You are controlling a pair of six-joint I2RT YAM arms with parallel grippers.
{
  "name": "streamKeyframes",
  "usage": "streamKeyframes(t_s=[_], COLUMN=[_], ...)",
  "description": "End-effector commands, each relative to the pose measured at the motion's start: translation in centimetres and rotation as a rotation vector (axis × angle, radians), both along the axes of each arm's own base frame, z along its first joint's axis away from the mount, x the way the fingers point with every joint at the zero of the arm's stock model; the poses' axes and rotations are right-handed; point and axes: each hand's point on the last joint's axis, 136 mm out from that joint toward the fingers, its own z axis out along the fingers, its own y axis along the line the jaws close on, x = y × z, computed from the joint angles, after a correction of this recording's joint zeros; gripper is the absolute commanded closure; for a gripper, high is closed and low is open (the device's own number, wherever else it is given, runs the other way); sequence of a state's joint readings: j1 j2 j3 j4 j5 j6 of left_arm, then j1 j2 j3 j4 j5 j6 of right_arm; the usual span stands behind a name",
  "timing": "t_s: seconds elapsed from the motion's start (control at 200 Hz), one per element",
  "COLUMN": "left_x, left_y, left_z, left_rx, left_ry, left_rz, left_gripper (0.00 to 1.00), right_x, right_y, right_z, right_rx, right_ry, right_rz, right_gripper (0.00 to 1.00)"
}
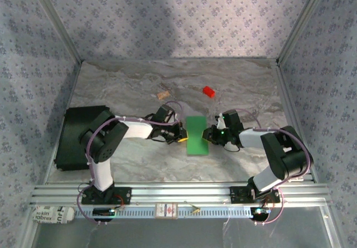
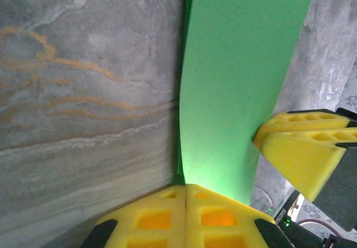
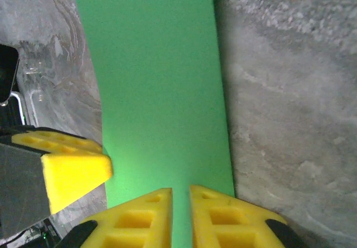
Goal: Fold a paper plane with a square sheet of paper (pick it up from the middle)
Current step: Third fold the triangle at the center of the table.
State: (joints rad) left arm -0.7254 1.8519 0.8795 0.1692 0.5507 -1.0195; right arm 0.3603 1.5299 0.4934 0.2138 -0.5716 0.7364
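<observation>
Green against the grey marbled table (image 1: 139, 86), the sheet of paper (image 1: 196, 135) lies near the middle as a narrow strip, long edges running away from me. My two claws flank it, one at each long edge.

The left gripper (image 2: 185, 188) has its yellow pads pressed flat together with no gap, right at the paper's near edge. I cannot tell whether any paper is nipped in the seam. In the left wrist view, the edge running away from that claw bows inward and throws a thin shadow, so it stands slightly off the surface.

The right gripper (image 3: 180, 191) sits with its pads a sliver apart, green showing through the slot, nothing held. Its side of the strip has a straight edge with a dark shadow on the table.

Bare tabletop lies beyond the strip. A red block (image 1: 208, 91) and a small cork piece (image 1: 163, 95) sit well apart from it, towards the back wall. A black mat (image 1: 75, 139) covers the left margin beside the left arm.
</observation>
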Motion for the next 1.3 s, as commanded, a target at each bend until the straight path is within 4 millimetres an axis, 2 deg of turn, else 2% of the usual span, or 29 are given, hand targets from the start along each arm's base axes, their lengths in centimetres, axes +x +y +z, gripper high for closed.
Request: streamKeyframes(t_s=[0.0,0.05,0.19,0.28,0.405,0.595,0.695,0.76,0.845,1.009,1.294], left_x=[0.2,0.2,-0.1,-0.3,-0.3,-0.2,-0.1,-0.1,-0.1,-0.1,-0.3], left_y=[0.5,0.7,1.5,2.2,3.0,3.4,3.4,3.4,3.3,3.3,3.4], left_z=[1.5,1.8,2.3,2.4,2.5,2.8,2.8,2.8,2.8,2.9,2.6], left_rx=[-0.035,-0.045,-0.06,-0.059,-0.061,-0.075,-0.075,-0.077,-0.079,-0.08,-0.074], left_ry=[-0.017,-0.015,-0.001,0.005,0.016,0.016,0.014,0.015,0.015,0.011,0.019], left_rz=[0.007,0.005,0.002,0.014,0.043,0.066,0.069,0.068,0.065,0.068,0.068], left_gripper=[0.98,0.99,0.99,1.0,1.0,1.0,1.0,1.0,1.0,1.0,1.0], right_x=[-0.7,-0.7,-1.0,-1.5,-2.0,-3.9,-6.1,-6.8,-7.8,-7.2,-7.5], right_y=[-0.3,-0.4,0.0,0.5,1.6,5.6,8.6,10.0,11.3,11.4,10.7], right_z=[0.2,0.7,3.1,4.4,5.4,6.6,7.0,6.8,5.7,5.3,2.8], right_rx=[-0.044,-0.074,-0.204,-0.27,-0.396,-0.535,-0.547,-0.603,-0.682,-0.865,-0.985], right_ry=[-0.014,-0.041,-0.18,-0.264,-0.433,-0.764,-0.925,-0.987,-1.026,-1.106,-1.05], right_rz=[0.0,0.005,0.073,0.136,0.207,0.396,0.539,0.607,0.693,0.635,0.672], right_gripper=[0.77,0.73,0.54,0.51,0.52,0.5,0.46,0.46,0.45,0.45,0.48])
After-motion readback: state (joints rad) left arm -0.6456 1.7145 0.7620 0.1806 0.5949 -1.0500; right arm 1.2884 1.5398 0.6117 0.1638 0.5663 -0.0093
